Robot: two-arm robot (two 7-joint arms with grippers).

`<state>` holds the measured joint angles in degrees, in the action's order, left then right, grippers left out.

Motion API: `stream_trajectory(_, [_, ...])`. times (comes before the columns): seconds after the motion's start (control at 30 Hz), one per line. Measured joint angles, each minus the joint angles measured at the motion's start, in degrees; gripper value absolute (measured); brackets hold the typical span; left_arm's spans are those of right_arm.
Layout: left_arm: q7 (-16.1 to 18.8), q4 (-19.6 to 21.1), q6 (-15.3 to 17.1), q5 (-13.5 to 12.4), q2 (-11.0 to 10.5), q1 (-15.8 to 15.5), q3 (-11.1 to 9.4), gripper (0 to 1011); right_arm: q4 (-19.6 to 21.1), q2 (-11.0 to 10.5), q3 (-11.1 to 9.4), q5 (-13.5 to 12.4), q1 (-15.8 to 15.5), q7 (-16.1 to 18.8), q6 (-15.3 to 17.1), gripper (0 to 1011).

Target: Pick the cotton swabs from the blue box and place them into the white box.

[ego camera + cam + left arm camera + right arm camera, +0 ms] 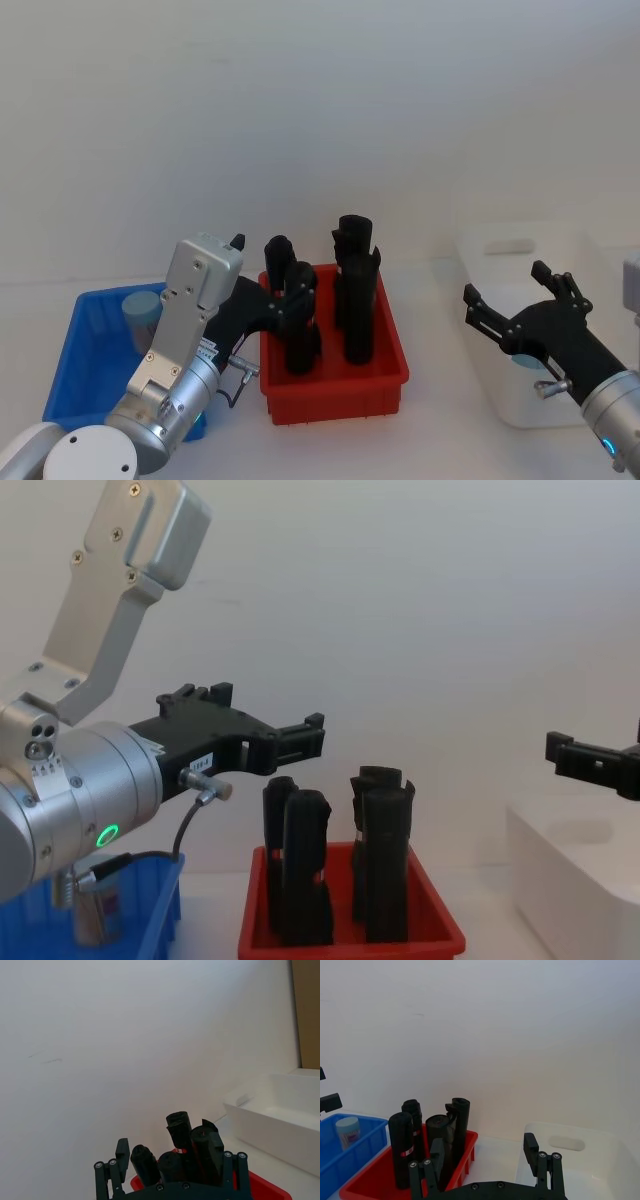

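Now | blue box (75, 345) left of red bin (335, 395), one cotton swab tub (142, 312) standing inside | left gripper (169, 1142) raised by red bin's left side, fingers spread, empty | black pieces (355, 300) upright in red bin | right gripper (506, 282) right of red bin, over white box (515, 395), fingers spread, empty

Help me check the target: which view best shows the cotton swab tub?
Right wrist view: the cotton swab tub stands clear in the blue box. Head view hides part behind the left arm; chest view, behind the arm's cable.
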<state>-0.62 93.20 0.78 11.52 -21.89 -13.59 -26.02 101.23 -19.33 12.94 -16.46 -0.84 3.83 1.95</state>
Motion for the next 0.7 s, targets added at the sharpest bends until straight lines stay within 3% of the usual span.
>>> stream_trajectory(0.7, [-0.01, -0.03, 0.02, -0.04, 0.00, 0.00, 0.00, 1004, 0.00, 0.00, 0.00, 0.00, 0.00, 0.00, 0.00, 1001])
